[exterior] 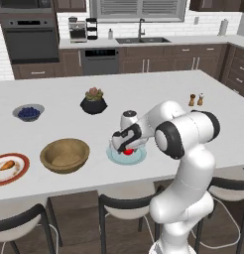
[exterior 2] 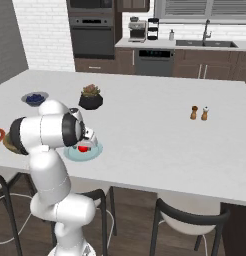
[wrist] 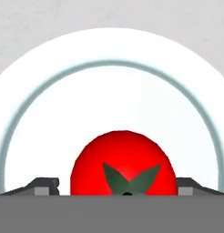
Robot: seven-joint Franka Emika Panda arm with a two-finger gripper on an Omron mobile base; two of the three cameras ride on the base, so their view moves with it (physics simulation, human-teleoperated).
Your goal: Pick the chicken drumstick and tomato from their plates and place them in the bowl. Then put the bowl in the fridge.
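The tomato (wrist: 121,164) sits on the pale blue-teal plate (exterior: 115,155), gripper (wrist: 117,184) spread astride it, one finger at 9 o'clock, one at 3. Round, smooth and probably soft: pinch gently across its widest part. The wooden bowl (exterior: 65,155) waits near, at the plate's 9 o'clock, with nothing between

The white island counter (exterior: 144,94) carries plates (exterior: 125,158), wooden bowl (exterior: 65,155), plant pot (exterior: 93,104).
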